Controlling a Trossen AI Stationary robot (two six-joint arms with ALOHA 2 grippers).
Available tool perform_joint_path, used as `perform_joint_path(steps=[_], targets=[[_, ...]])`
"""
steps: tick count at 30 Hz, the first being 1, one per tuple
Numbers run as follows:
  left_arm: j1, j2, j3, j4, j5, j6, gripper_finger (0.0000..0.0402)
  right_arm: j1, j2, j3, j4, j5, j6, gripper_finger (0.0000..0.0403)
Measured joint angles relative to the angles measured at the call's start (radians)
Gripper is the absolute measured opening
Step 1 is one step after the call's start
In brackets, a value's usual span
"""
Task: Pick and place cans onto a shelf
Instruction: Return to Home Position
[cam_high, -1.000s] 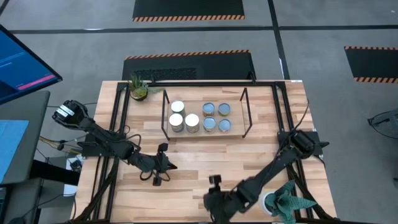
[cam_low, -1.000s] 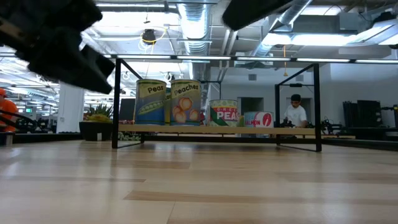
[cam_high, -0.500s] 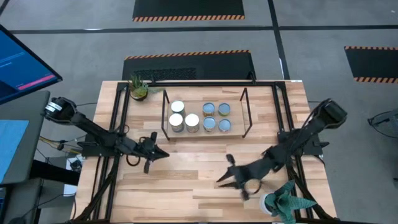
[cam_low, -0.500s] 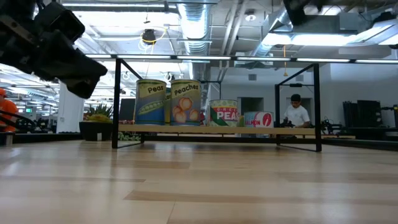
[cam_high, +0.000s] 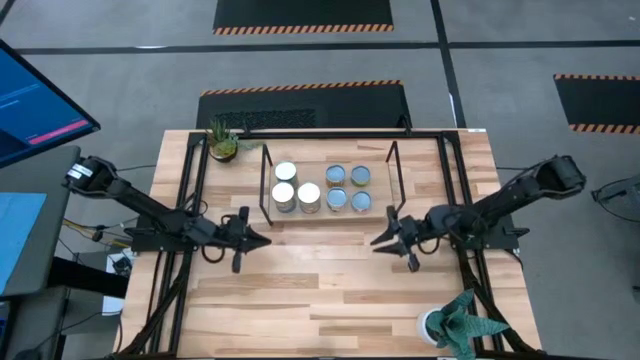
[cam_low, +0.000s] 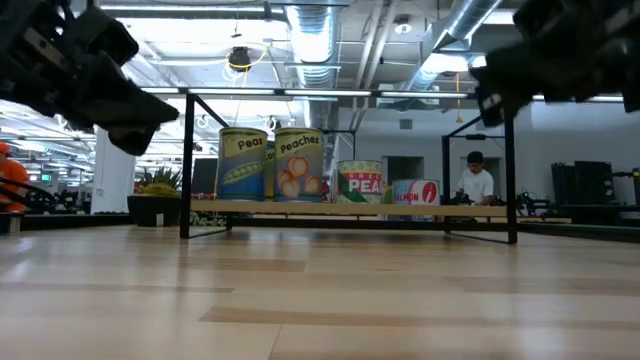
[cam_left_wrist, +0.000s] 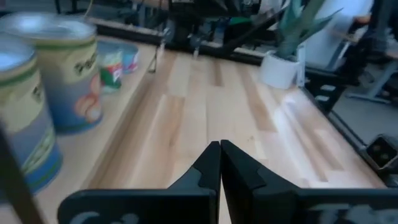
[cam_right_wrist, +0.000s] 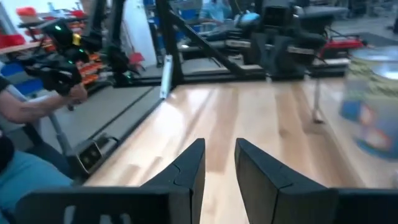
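Left hand (cam_high: 266, 241) closed and empty, right hand (cam_high: 378, 243) slightly parted, both above my counter (cam_high: 330, 290); I count seven cans (cam_high: 308, 194) on the one shelf (cam_high: 382, 190).

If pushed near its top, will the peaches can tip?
Peaches can looks taller than wide, so a high push may tip it. Its flat base on the board would probably slide if pushed low. Round, it likely rolls if toppled.
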Motion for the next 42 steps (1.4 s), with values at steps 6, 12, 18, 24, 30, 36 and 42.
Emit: perform_joint_path(steps=[6,12,18,24,30,36,42], targets=[[0.022,0.0,0.0,0.002,-0.014,0.011,0.0,-0.072,-0.053,-0.098,0.038,-0.149,0.0,0.0113],[0.021,0.0,0.0,0.004,-0.032,0.018,0.0,-0.053,-0.083,-0.165,0.244,-0.181,-0.135,0.0113],[0.02,0.0,0.0,0.02,-0.001,0.022,0.0,-0.085,-0.104,-0.18,0.328,-0.148,-0.176,0.0113],[0.02,-0.058,-0.001,0.014,0.12,0.033,0.0,-0.122,-0.117,-0.181,0.324,-0.184,-0.129,0.0113],[0.038,-0.253,-0.007,-0.143,0.142,0.058,0.0,-0.13,-0.164,-0.181,0.268,-0.207,-0.122,0.0113],[0.084,-0.476,-0.008,-0.385,0.133,0.014,0.0,-0.159,-0.236,-0.182,0.215,-0.208,-0.119,0.0113],[0.112,-0.632,-0.008,-0.479,0.136,0.059,0.0,-0.234,-0.327,-0.182,0.129,-0.211,-0.098,0.0113]])
